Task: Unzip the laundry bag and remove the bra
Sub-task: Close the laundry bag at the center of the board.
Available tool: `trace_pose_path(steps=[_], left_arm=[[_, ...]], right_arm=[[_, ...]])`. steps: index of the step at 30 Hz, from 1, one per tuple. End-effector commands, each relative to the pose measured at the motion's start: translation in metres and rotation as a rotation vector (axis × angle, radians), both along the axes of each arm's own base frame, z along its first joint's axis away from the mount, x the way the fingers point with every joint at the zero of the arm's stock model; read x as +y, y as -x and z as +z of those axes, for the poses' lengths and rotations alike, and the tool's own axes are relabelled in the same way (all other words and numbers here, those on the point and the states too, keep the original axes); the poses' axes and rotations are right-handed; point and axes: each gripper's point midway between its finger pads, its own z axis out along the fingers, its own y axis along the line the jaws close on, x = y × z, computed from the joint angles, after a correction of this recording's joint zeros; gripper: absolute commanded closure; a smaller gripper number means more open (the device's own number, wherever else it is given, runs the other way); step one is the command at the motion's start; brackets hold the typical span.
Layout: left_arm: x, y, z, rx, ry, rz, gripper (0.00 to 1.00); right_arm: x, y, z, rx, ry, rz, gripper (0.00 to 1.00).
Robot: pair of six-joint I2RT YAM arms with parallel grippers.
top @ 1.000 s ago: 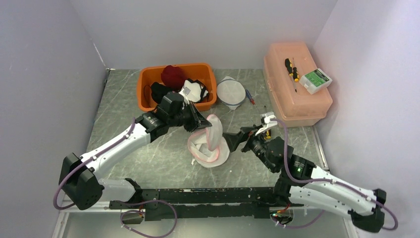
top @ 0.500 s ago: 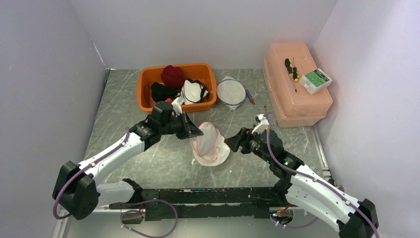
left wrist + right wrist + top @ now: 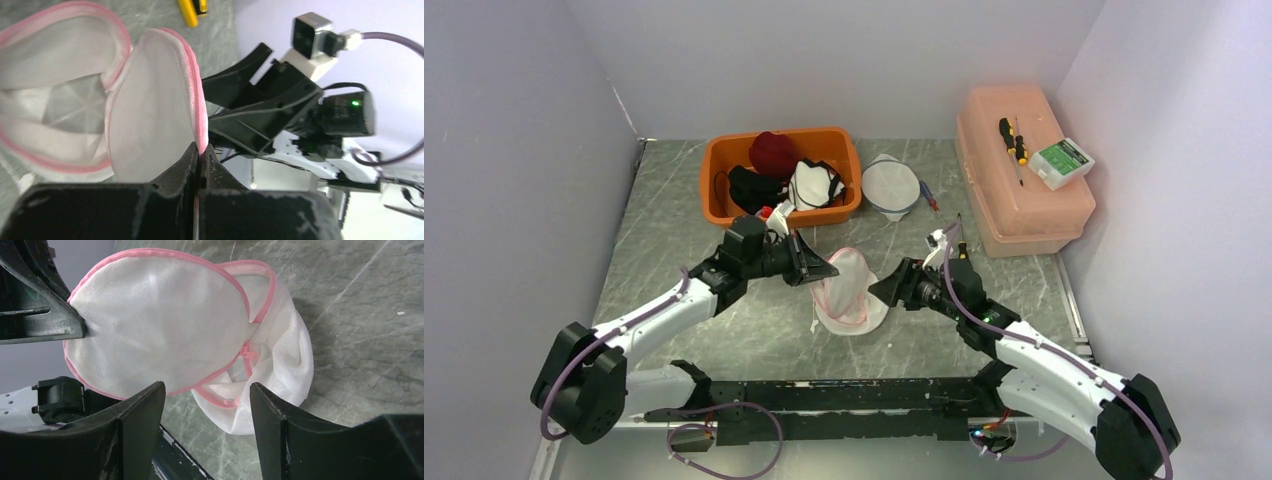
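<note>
The white mesh laundry bag [image 3: 852, 300] with pink trim lies in the middle of the desk [image 3: 754, 330], between the two arms. Its round lid flap [image 3: 160, 325] is unzipped most of the way round and stands up from the lower half, which rests on the marble-patterned surface. The left end effector [image 3: 201, 152] is clamped tight on the pink zipper edge at the top of this flap, holding it raised. The right end effector [image 3: 205, 390] hovers just beside the bag on the opposite side with its fingers [image 3: 142, 425] spread wide and nothing between them; the flap and the bag's open mouth show in the gap. A pink zipper pull [image 3: 248, 351] sits where the flap meets the lower half. Folds of white fabric fill the lower part, but whether they are the bra or only mesh cannot be told.

Behind the bag, an orange basin [image 3: 724, 160] holds dark, red and white garments. A pink storage box [image 3: 1024, 200] stands at the right rear corner, with screwdrivers [image 3: 1009, 135] on its lid.
</note>
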Motion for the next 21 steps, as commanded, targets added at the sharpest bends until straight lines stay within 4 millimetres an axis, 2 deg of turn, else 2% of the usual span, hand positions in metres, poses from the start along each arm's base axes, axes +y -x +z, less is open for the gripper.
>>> trace_pose_path(steps=[1,4,11,21], left_arm=[[-0.014,0.003,0.031,-0.055,0.205,-0.055,0.97],[-0.017,0.003,0.031,-0.054,0.268,-0.066,0.97],[-0.023,0.002,0.013,-0.013,0.295,-0.086,0.97],[-0.018,-0.003,-0.038,0.048,0.111,-0.064,0.97]], right_arm=[[-0.004,-0.007,0.028,-0.102,-0.091,-0.024,0.33],[-0.014,-0.008,0.027,-0.115,-0.088,-0.041,0.33],[-0.035,-0.007,0.031,-0.156,-0.085,-0.086,0.31],[-0.043,-0.004,0.022,-0.147,-0.055,-0.09,0.3]])
